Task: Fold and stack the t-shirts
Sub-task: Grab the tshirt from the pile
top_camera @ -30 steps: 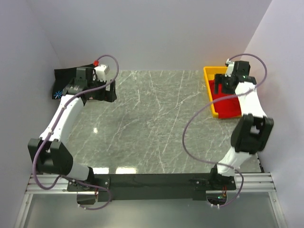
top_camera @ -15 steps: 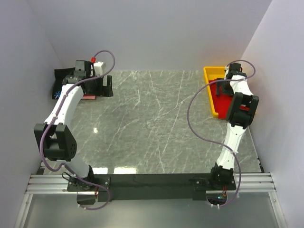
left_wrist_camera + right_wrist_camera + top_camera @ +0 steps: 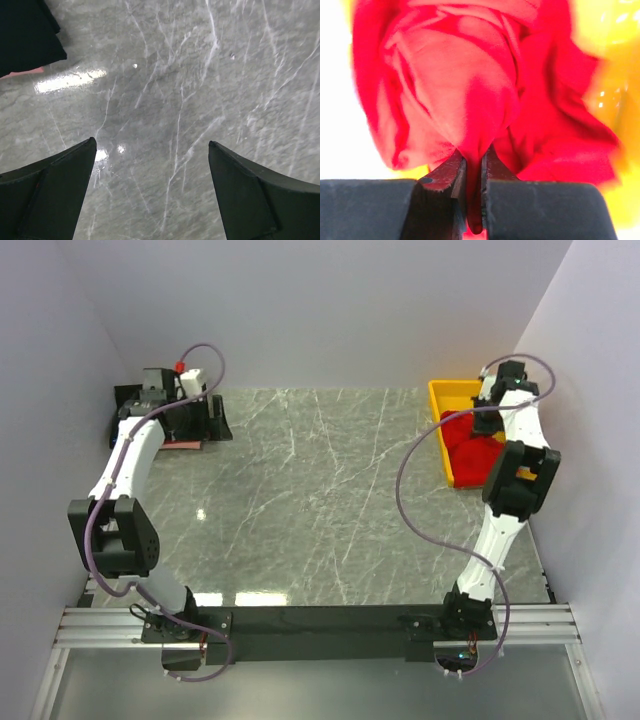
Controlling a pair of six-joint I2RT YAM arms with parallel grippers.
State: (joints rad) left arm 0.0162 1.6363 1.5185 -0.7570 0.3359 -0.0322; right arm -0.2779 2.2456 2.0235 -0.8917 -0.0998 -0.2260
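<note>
The bright red t-shirt [image 3: 468, 445] lies crumpled in the yellow tray [image 3: 437, 400] at the back right. My right gripper [image 3: 487, 423] reaches down into the tray. In the right wrist view that gripper [image 3: 475, 160] is shut on a raised fold of the red t-shirt [image 3: 470, 75]. The black t-shirt [image 3: 127, 402] lies at the far back left, with a pale pink edge [image 3: 186, 443] showing beside it. My left gripper [image 3: 207, 423] hovers just right of them, open and holding nothing. The left wrist view shows this gripper [image 3: 151, 145] over bare marble, with the black t-shirt [image 3: 25, 35] at the top left corner.
White walls close in the table at the back, left and right. The tray's yellow wall [image 3: 615, 50] stands close around the right gripper. Purple cables loop off both arms. The marble tabletop [image 3: 320, 500] stretches between the two arms.
The right gripper has reached deeper into the tray and closed on the red t-shirt. The left arm has swung back and left, still open.
</note>
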